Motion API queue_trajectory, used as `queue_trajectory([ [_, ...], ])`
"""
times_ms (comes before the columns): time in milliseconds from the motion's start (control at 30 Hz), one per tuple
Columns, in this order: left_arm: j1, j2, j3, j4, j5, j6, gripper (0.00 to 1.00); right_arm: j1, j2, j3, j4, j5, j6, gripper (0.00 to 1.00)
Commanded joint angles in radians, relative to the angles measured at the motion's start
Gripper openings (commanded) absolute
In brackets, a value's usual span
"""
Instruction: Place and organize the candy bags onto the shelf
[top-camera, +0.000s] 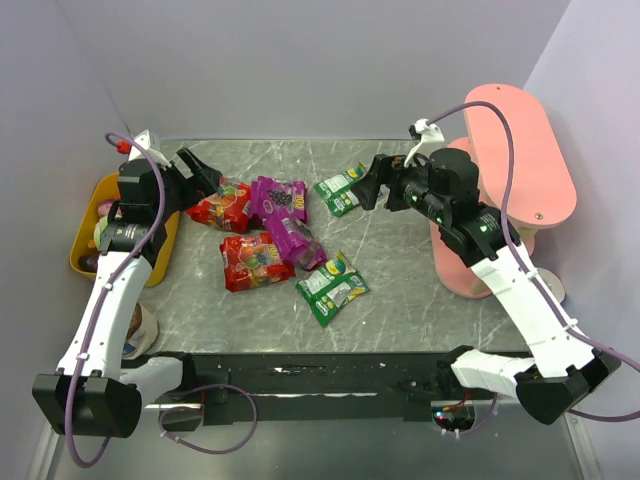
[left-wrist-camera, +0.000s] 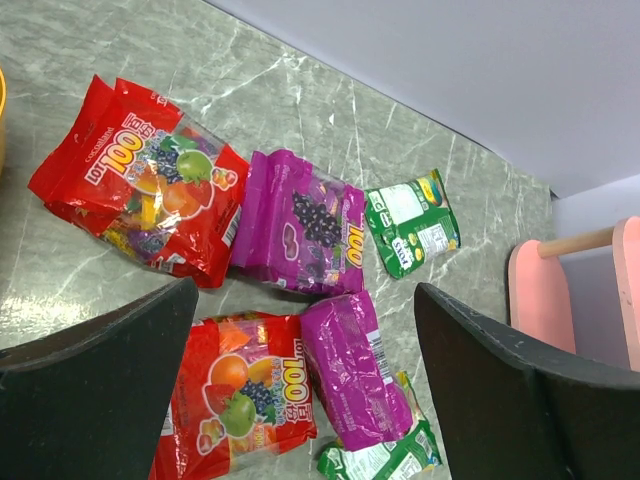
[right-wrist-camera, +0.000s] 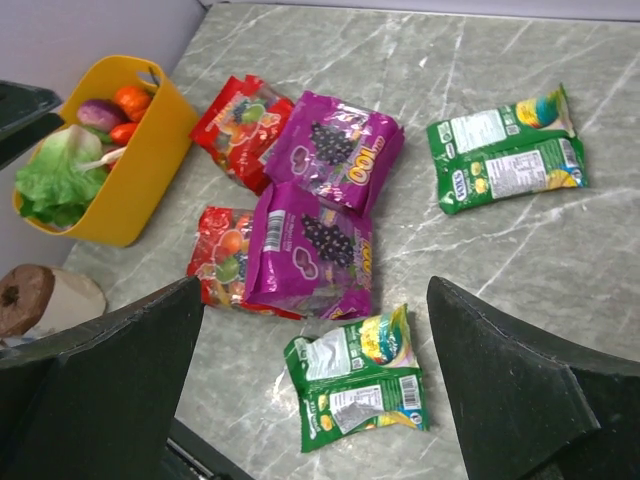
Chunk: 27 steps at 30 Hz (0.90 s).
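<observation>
Six candy bags lie loose on the marble table. The two red bags (top-camera: 222, 205) (top-camera: 255, 260), the two purple bags (top-camera: 278, 195) (top-camera: 295, 240) and the near green bag (top-camera: 332, 287) cluster left of centre. The far green bag (top-camera: 340, 189) lies apart. The pink shelf (top-camera: 520, 160) stands at the right, with no bags on its top board. My left gripper (top-camera: 205, 172) is open and empty, hovering by the far red bag (left-wrist-camera: 140, 180). My right gripper (top-camera: 368, 188) is open and empty, above the table beside the far green bag (right-wrist-camera: 505, 148); the near green bag (right-wrist-camera: 365, 380) shows between its fingers.
A yellow bowl (top-camera: 90, 235) of toy vegetables sits at the left edge, and also shows in the right wrist view (right-wrist-camera: 140, 150). A brown-topped roll (right-wrist-camera: 35, 300) stands near it. Walls close in the back and both sides.
</observation>
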Motion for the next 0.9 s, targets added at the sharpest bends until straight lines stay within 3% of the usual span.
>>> queue_trajectory([
  [0,0.002,-0.036,-0.026,0.050,0.025,0.010,0.96,0.008,0.009,0.019,-0.011,0.061,-0.017,1.00],
  [333,0.002,-0.047,-0.077,0.099,0.120,-0.014,0.96,0.057,0.041,-0.043,-0.050,-0.067,-0.123,1.00],
  [700,0.001,-0.051,-0.106,0.111,0.179,-0.045,0.96,0.425,0.229,-0.205,-0.111,0.149,-0.114,0.99],
  [867,0.001,-0.074,-0.132,0.113,0.191,-0.054,0.96,0.456,0.331,-0.260,-0.073,0.189,-0.068,0.97],
])
